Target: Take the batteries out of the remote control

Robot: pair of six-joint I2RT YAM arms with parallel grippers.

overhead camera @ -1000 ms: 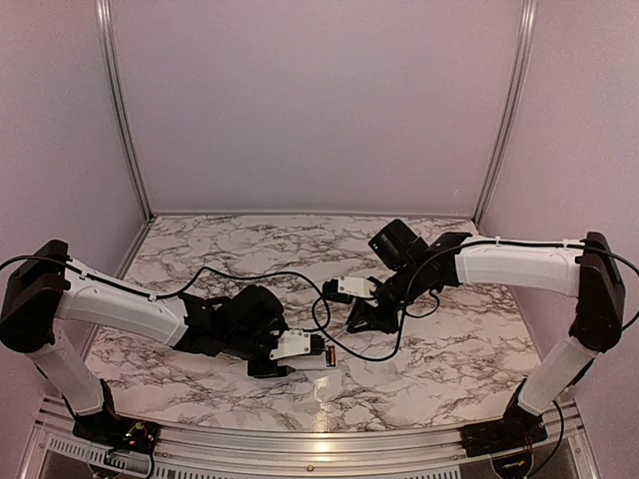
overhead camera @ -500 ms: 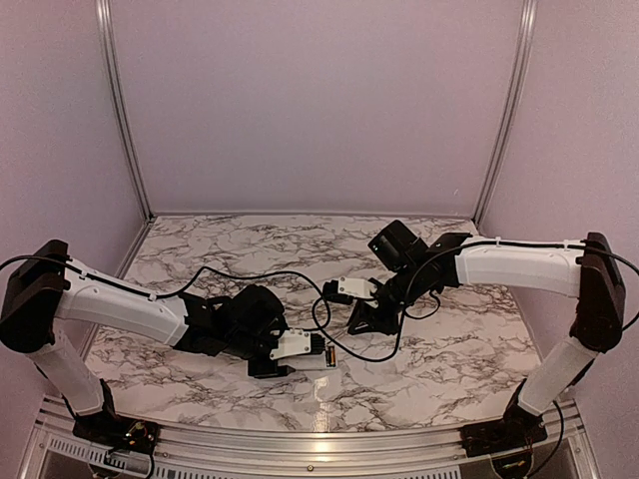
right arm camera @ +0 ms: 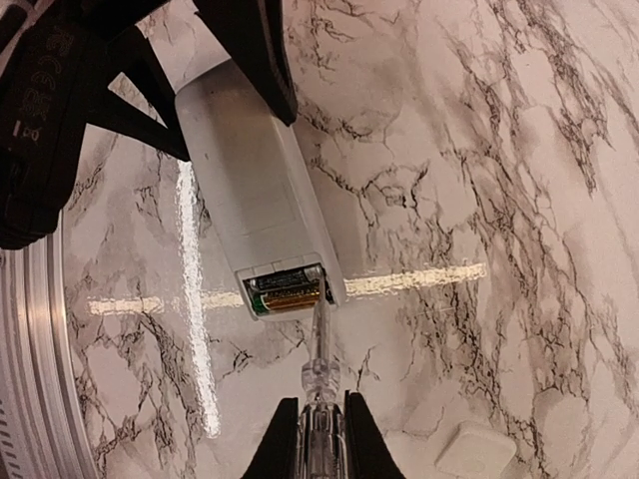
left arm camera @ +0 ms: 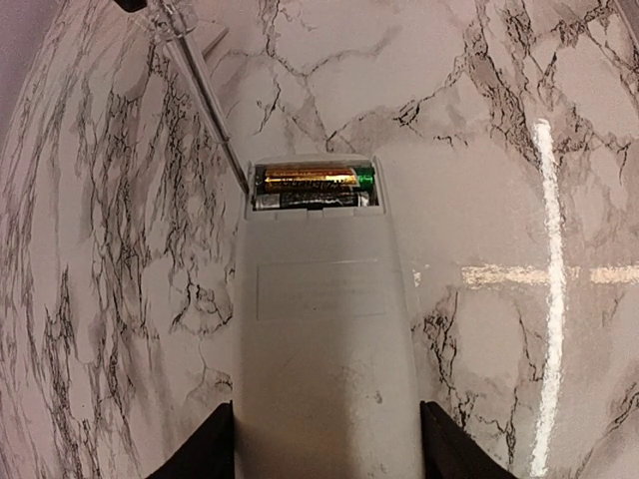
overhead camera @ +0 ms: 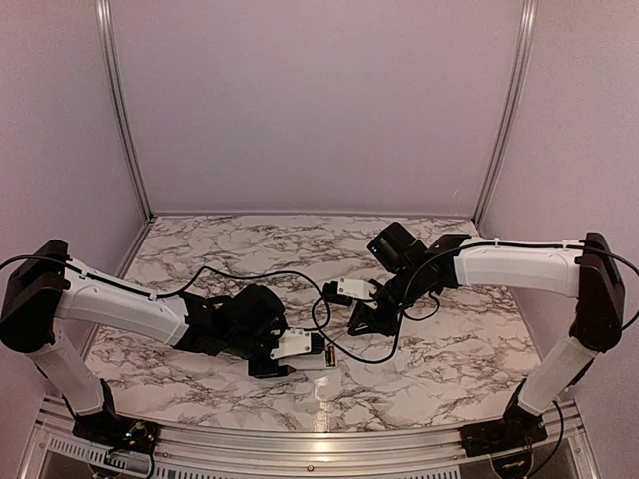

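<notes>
The white remote control (left arm camera: 324,329) lies flat on the marble, and my left gripper (left arm camera: 324,444) is shut on its sides. Its open compartment holds two batteries (left arm camera: 312,188) side by side, one gold and green, one dark. My right gripper (right arm camera: 319,434) is shut on a clear plastic tool (right arm camera: 319,384). The tool's tip rests at the end of the compartment beside the batteries (right arm camera: 288,289). From above, the remote control (overhead camera: 305,350) sits between the left gripper (overhead camera: 278,351) and the right gripper (overhead camera: 361,317).
A small flat white cover piece (right arm camera: 476,451) lies on the marble behind the right gripper, but the top view does not show the cover piece (overhead camera: 354,289). A black cable (overhead camera: 324,324) loops over the table between the arms. The metal front rail (overhead camera: 319,439) runs along the near edge.
The right wrist has hardly moved. The left arm and the remote have not moved.
</notes>
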